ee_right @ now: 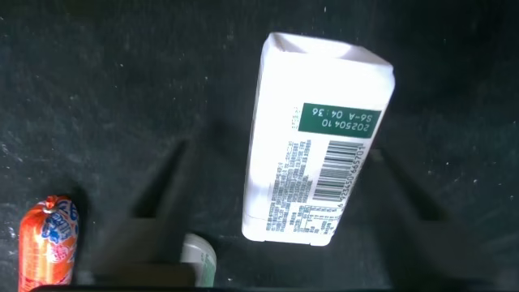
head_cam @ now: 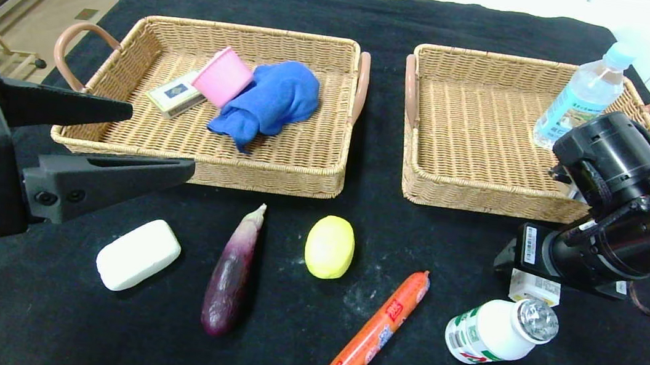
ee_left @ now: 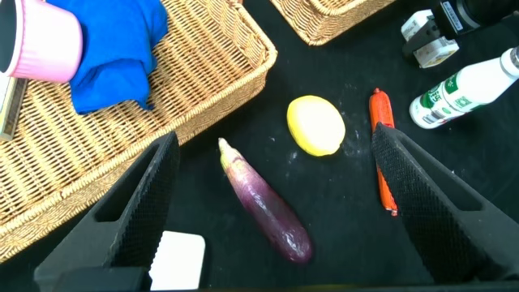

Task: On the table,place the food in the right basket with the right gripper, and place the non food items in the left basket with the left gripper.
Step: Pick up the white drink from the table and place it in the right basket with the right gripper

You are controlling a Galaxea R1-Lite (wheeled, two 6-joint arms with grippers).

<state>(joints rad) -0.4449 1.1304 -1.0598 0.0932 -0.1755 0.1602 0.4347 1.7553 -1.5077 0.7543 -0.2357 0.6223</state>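
Right arm [head_cam: 621, 244] seemingly over small carton [head_cam: 534, 288]

I see soap [head_cam: 138, 254], aubergine [head_cam: 232, 271], yellow fruit [head_cam: 329, 247], sausage [head_cam: 377, 331] and upright drink bottle [head_cam: 497, 332] on the table [head_cam: 35, 320] before both baskets; the white carton [ee_right: 318, 138] lies flat beneath my right gripper [head_cam: 527, 275].
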